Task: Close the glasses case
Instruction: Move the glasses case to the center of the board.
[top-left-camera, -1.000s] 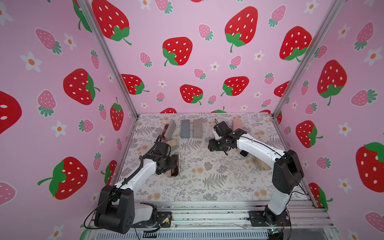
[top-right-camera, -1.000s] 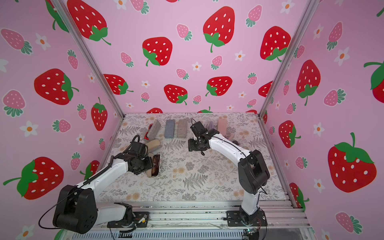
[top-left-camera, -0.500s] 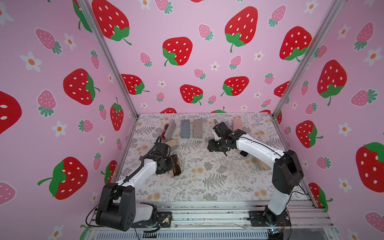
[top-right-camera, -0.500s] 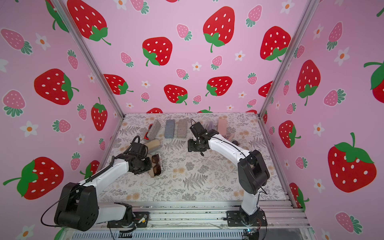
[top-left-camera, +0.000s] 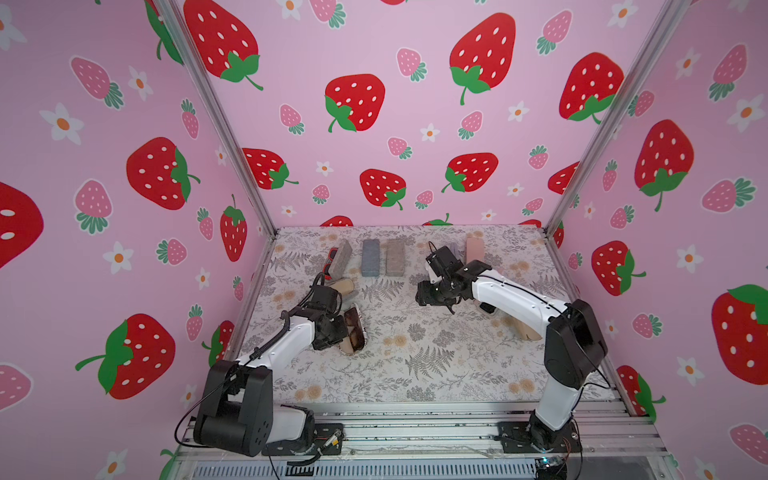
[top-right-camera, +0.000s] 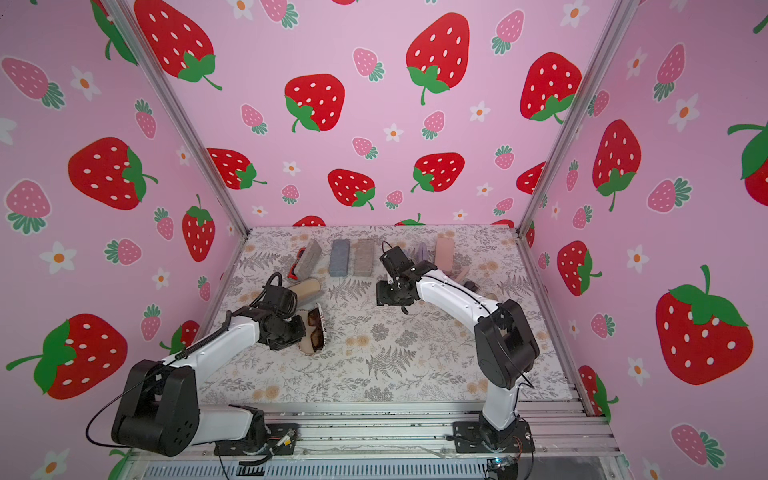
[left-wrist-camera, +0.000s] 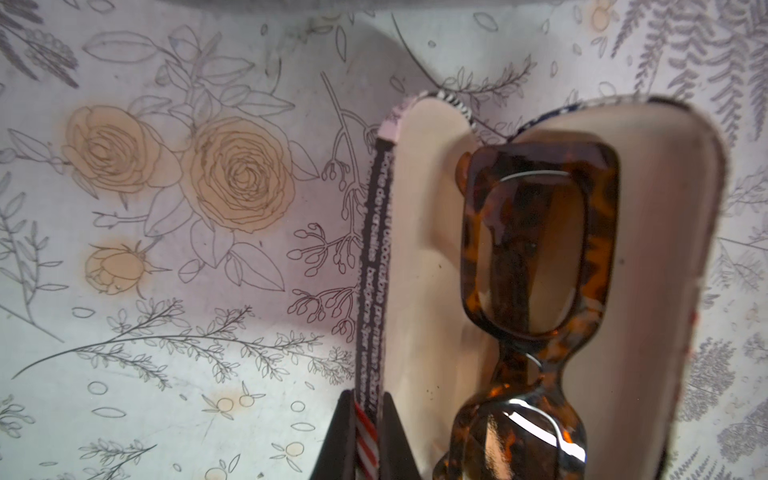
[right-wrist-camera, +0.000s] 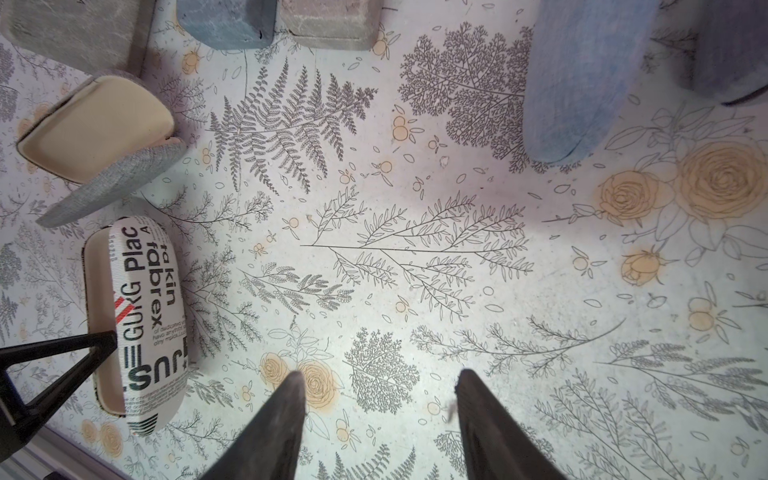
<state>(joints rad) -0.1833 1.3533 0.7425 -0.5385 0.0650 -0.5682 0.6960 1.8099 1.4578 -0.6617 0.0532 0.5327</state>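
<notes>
The glasses case (top-left-camera: 356, 334) (top-right-camera: 316, 332) lies open on the floral mat at the left, white fabric printed with black lettering, cream inside (left-wrist-camera: 432, 270). Tortoiseshell sunglasses (left-wrist-camera: 536, 249) rest in it. My left gripper (left-wrist-camera: 367, 399) (top-left-camera: 338, 330) is shut on the edge of the case's lid (left-wrist-camera: 372, 249), which stands upright between the fingers. From the right wrist view the case (right-wrist-camera: 145, 324) shows its printed outside. My right gripper (right-wrist-camera: 378, 378) (top-left-camera: 424, 293) hangs open over bare mat near the middle, holding nothing.
Closed cases stand in a row at the back: grey (top-left-camera: 341, 257), blue (top-left-camera: 370, 257), brownish (top-left-camera: 395, 257), pink (top-left-camera: 474, 249). Red glasses (top-left-camera: 332, 259) lie beside the grey one. An open grey case (right-wrist-camera: 99, 133) sits just behind the printed one. Strawberry walls enclose three sides.
My left gripper's jaws have closed onto the lid's edge, and the case has shifted slightly with them. The right arm has stayed where it was.
</notes>
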